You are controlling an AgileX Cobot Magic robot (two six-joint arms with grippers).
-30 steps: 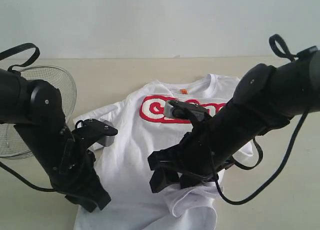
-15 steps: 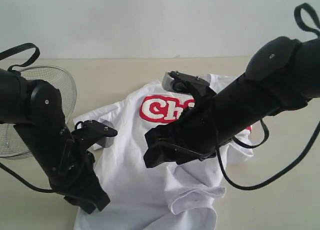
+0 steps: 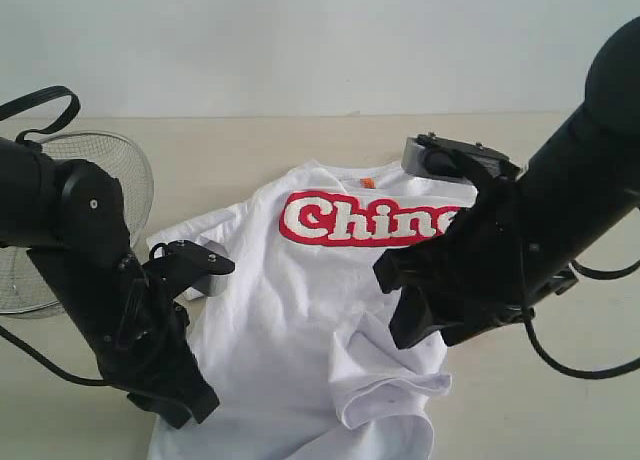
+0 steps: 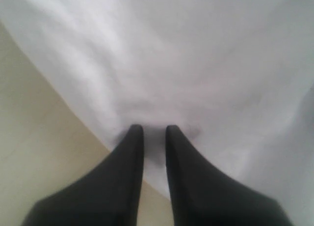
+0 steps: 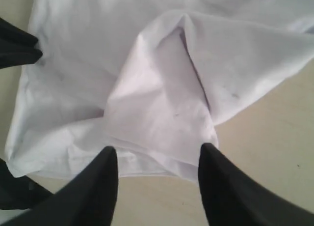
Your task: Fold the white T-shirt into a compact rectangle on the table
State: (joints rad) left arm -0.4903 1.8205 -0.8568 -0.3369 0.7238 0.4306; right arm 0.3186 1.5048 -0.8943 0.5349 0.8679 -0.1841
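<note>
The white T-shirt [image 3: 290, 310] lies chest up on the table [image 3: 250, 150], its red lettering showing. Its lower right hem is turned over in a rumpled flap [image 3: 390, 390]. My left gripper [image 3: 185, 405] sits at the shirt's lower left edge. In the left wrist view the left gripper [image 4: 153, 130] has its fingers nearly together, with the shirt's [image 4: 196, 64] edge pinched between the tips. My right gripper [image 3: 400, 305] hangs over the shirt's right side. In the right wrist view the right gripper [image 5: 158, 151] is open and empty, above the folded flap [image 5: 162, 88].
A round wire-mesh basket [image 3: 110, 165] stands at the far left behind my left arm. Bare table [image 5: 265, 152] lies beside the shirt's flap, and a pale wall rises behind the table's far edge.
My right arm has swung to the right, away from the shirt's chest, so more of the lettering shows. The left arm has not moved.
</note>
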